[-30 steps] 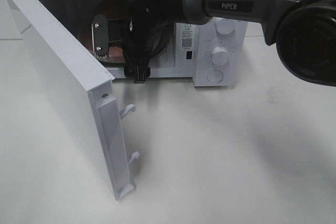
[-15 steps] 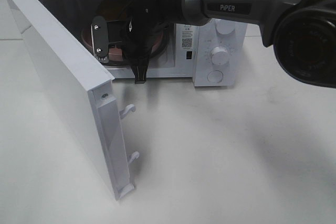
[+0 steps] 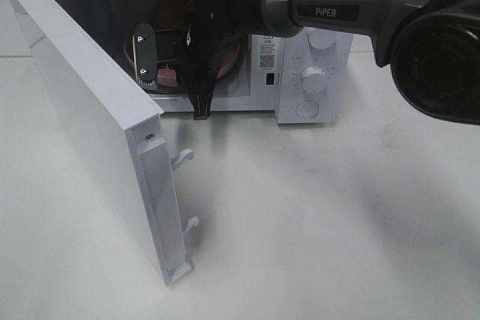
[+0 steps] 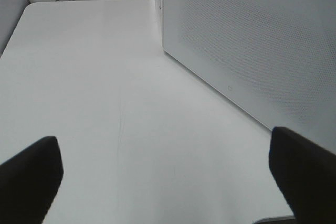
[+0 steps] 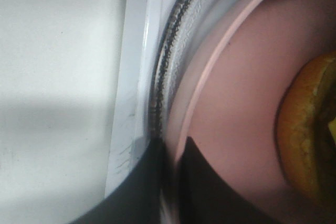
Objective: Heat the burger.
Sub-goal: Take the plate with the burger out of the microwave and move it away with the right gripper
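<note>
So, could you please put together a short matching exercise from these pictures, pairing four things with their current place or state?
Things:
1. white microwave door
2. round pink plate
3. golden-brown burger
4. left gripper

States:
a. jaws wide apart above the bare white table
b. resting on the plate
c. swung open
d. rim pinched by the shut right gripper, inside the microwave

Pairs: 1-c, 2-d, 3-b, 4-a
</note>
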